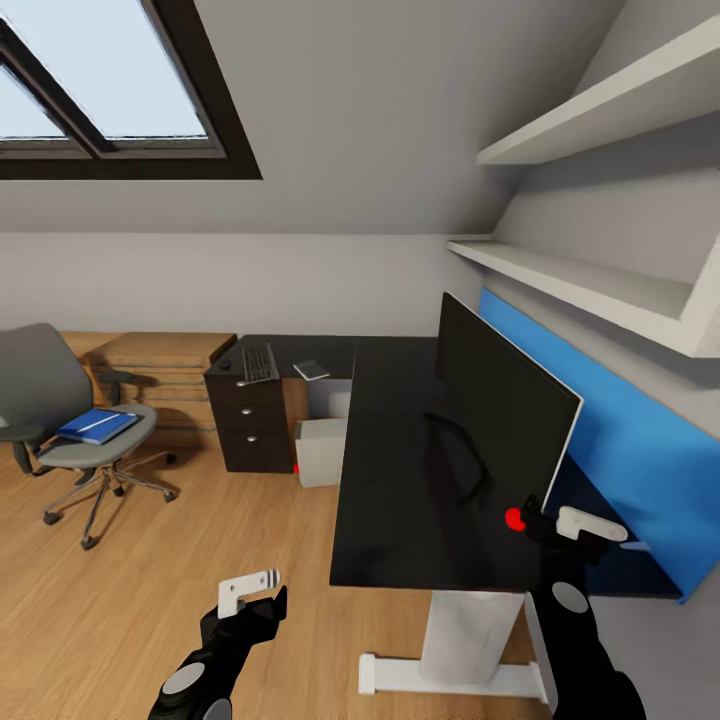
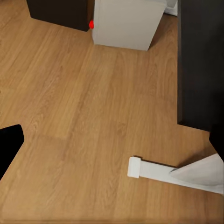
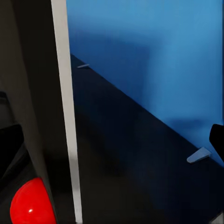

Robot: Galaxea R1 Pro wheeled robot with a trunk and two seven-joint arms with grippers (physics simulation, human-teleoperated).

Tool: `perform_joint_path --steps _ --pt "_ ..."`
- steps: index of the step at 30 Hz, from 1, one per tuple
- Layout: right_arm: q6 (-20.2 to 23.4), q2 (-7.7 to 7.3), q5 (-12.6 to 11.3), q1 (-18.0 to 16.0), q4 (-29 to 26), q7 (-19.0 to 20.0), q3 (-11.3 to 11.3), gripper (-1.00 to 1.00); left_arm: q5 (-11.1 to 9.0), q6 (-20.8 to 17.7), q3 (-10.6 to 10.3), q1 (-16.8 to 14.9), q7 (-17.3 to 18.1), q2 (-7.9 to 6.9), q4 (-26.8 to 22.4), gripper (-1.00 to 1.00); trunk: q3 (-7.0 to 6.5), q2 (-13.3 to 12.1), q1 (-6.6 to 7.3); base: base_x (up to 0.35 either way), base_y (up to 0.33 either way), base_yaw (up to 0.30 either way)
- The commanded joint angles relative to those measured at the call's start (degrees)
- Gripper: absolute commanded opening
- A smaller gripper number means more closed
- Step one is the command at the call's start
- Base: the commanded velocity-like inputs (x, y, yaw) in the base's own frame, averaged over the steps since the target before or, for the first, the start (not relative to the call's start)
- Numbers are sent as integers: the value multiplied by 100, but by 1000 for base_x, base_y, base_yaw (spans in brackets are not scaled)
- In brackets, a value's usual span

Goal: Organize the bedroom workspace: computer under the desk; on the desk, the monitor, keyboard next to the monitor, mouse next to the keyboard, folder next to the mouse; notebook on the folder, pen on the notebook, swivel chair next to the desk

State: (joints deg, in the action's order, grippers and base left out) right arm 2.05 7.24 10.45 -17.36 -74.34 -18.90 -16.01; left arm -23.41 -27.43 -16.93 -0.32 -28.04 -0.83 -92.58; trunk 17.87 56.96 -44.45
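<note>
The monitor (image 1: 500, 420) stands on the glossy black desk (image 1: 385, 500), its red dot (image 1: 514, 518) at the near lower corner. My right gripper (image 1: 560, 522) is open at that corner, and the monitor's pale edge (image 3: 65, 116) runs between its fingers. My left gripper (image 1: 255, 598) hangs open over the floor, holding nothing. The keyboard (image 1: 260, 362), the small dark mouse (image 1: 226, 365) and the notebook (image 1: 311, 370) lie on the desk's far wing. The blue folder (image 1: 95, 425) rests on the swivel chair (image 1: 40, 380) at the left. Under the desk stands the grey computer (image 1: 322, 450) (image 2: 126, 21).
A dark drawer unit (image 1: 248, 420) and a wooden dresser (image 1: 165, 365) stand at the back. The desk's white pedestal foot (image 2: 158, 171) lies on the wood floor (image 1: 200, 520). A blue wall panel (image 1: 620, 450) and shelves (image 1: 590, 285) lie behind the monitor. Two small pale brackets lie there.
</note>
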Motion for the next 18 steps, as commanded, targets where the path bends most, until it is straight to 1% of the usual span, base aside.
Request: perform_joint_path --steps 1,9,12,16,18 --pt "18 5 55 -4 -2 -6 -8 100 -53 -12 -12 -3 -53 -6 -7 100 6 5 0 -35 0 0" --pt "15 -1 54 -4 -1 60 -8 100 -53 -16 -12 -3 -54 -5 1 100 6 5 0 -9 0 0" --pt "15 -3 57 -4 -1 238 -9 100 -55 -17 -12 -3 -53 -5 3 100 6 5 0 19 8 0" --pt "15 -3 62 -4 -1 541 -15 100 -54 -17 -12 -3 -53 -5 3 100 6 5 0 164 120 0" --pt "10 -3 62 -4 -1 609 -16 100 -56 -17 -12 -3 -52 -5 5 100 6 5 0 220 165 0"
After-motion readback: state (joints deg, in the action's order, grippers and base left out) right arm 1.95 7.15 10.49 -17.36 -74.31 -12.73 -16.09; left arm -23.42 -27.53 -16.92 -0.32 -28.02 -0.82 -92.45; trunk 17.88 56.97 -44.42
